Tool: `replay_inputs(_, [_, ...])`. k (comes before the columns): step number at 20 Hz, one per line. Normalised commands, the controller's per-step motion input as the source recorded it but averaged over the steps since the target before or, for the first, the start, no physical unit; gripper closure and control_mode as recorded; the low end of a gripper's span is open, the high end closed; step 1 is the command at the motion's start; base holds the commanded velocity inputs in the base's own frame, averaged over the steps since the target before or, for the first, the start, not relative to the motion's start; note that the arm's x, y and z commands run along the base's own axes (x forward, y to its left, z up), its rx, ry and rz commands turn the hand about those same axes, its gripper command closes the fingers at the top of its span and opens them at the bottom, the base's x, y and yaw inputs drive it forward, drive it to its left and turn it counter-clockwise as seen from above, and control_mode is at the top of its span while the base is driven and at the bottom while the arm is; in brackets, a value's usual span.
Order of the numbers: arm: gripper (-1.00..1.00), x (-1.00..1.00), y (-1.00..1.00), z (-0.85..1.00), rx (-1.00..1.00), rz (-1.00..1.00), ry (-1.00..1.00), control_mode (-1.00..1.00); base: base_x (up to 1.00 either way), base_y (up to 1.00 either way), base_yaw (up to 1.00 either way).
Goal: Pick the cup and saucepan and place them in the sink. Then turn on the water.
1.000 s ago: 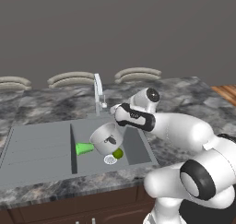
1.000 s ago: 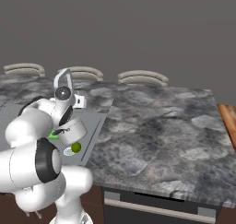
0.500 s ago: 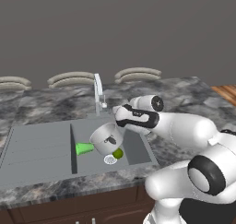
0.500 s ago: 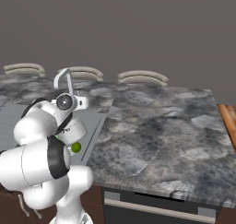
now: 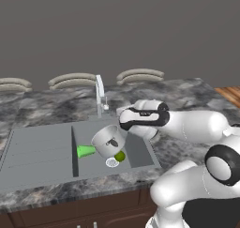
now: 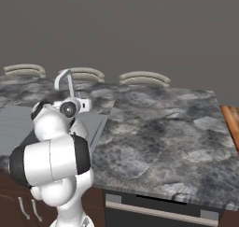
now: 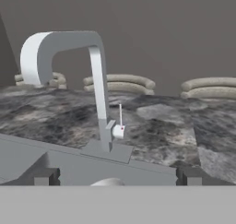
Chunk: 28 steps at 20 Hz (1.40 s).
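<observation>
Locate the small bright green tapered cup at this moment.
In the left base view, the small bright green tapered cup lies on its side in the grey recessed sink, just left of the shiny silver saucepan.

My green cup [image 5: 86, 151] lies on its side in the grey sink [image 5: 42, 152], touching the shiny saucepan [image 5: 108, 141], which sits tilted near the round drain.

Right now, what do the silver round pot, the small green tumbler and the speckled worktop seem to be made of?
The silver round saucepan looks like polished metal: grey with a bright sheen. The small green cup seems plastic: flat, even, saturated colour, though glazed ceramic is possible. The worktop looks like polished stone, granite or marble, mottled grey and black.
</observation>
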Motion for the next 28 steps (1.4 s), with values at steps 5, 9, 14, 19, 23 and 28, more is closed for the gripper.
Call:
replay_inputs(5, [-1.00, 0.01, 0.00, 0.00, 0.00, 0.00, -0.02, -1.00, 0.00, 0.00, 0.00])
replay_inputs(9, [-1.00, 0.00, 0.00, 0.00, 0.00, 0.00, 0.00, -1.00, 0.00, 0.00, 0.00])
replay_inputs(14, [-1.00, 0.00, 0.00, 0.00, 0.00, 0.00, 0.00, -1.00, 0.00, 0.00, 0.00])
replay_inputs(19, [-1.00, 0.00, 0.00, 0.00, 0.00, 0.01, 0.00, -1.00, 0.00, 0.00, 0.00])
replay_inputs(23, [-1.00, 0.00, 0.00, 0.03, 0.00, 0.00, 0.00, -1.00, 0.00, 0.00, 0.00])
replay_inputs(28, [-1.00, 0.00, 0.00, 0.01, 0.00, 0.00, 0.00, -1.00, 0.00, 0.00, 0.00])
